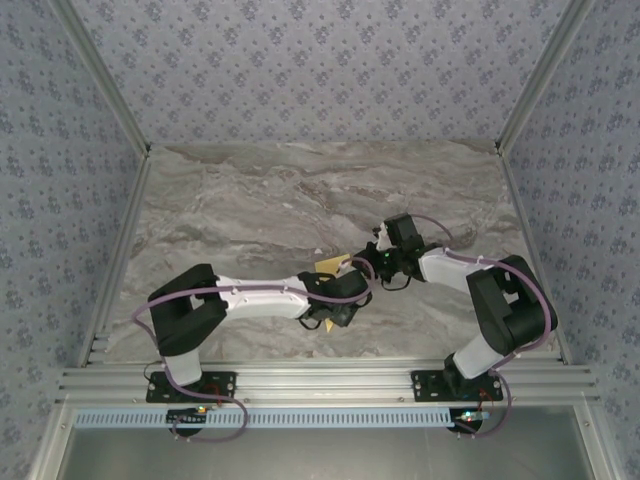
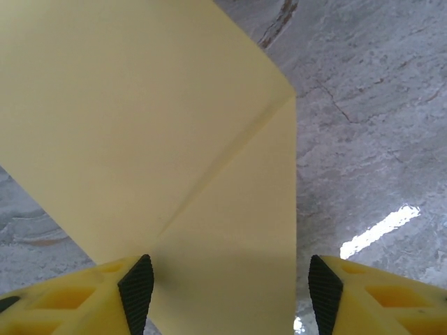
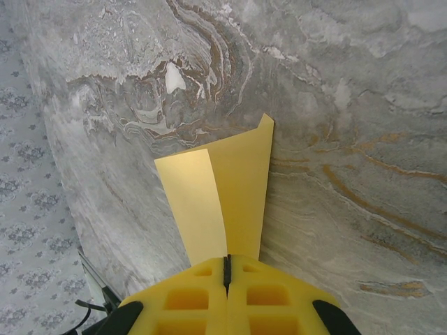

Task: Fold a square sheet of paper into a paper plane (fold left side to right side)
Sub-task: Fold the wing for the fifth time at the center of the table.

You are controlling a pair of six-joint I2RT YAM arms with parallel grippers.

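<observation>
Right hand [image 3: 227, 264] tight on folded paper [image 3: 241, 181], left hand [image 2: 230, 287] wide around it.

top cam: high behind my bases, looking down over the whole table [image 1: 240, 200] | my wrist cams: close above it, angled down | shared: sheet of paper [image 1: 330, 265]

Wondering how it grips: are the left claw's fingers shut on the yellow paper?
No, the left gripper is open, the paper lying between its jaws.
</observation>
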